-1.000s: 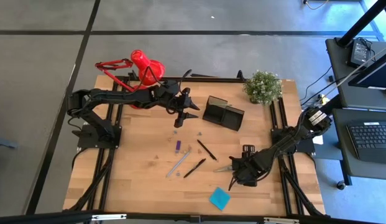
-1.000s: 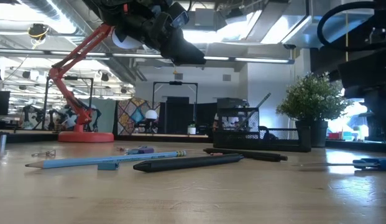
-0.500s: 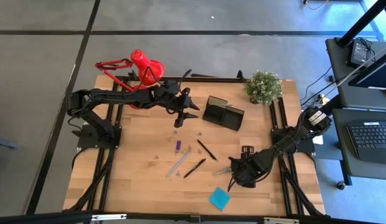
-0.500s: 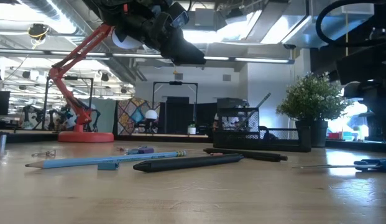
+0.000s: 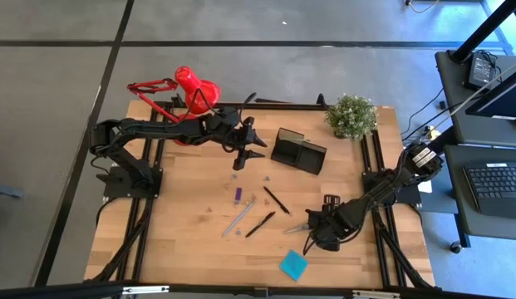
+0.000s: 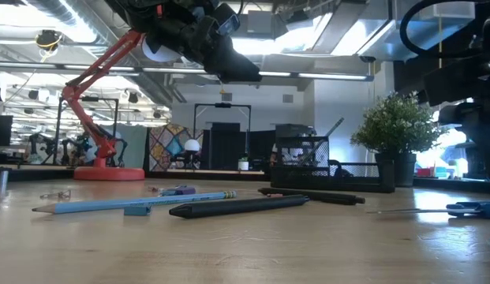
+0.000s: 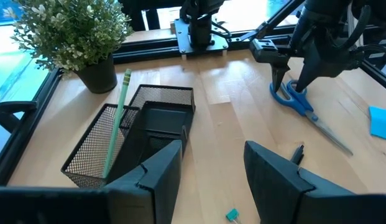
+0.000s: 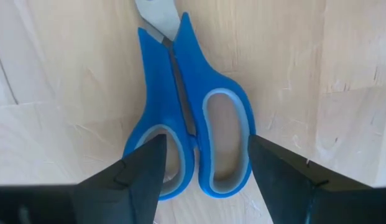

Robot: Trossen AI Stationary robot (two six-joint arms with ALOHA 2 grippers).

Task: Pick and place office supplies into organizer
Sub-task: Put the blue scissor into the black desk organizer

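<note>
Your right gripper [image 8: 202,171] stood with its fingers spread wide, one either side of the blue-handled scissors [image 8: 189,118] lying flat on the table [image 5: 183,224], holding nothing. Over the last second it had crept only slightly along the scissors, so you had not yet made the grasp. Your left gripper [image 7: 208,174] hung open and empty, raised near the organizer [image 7: 137,140], unmoved. The organizer already held a green pencil [image 7: 115,121]. Pens, a pencil and the teal sticky-note pad [image 5: 293,265] remained out on the table.
</note>
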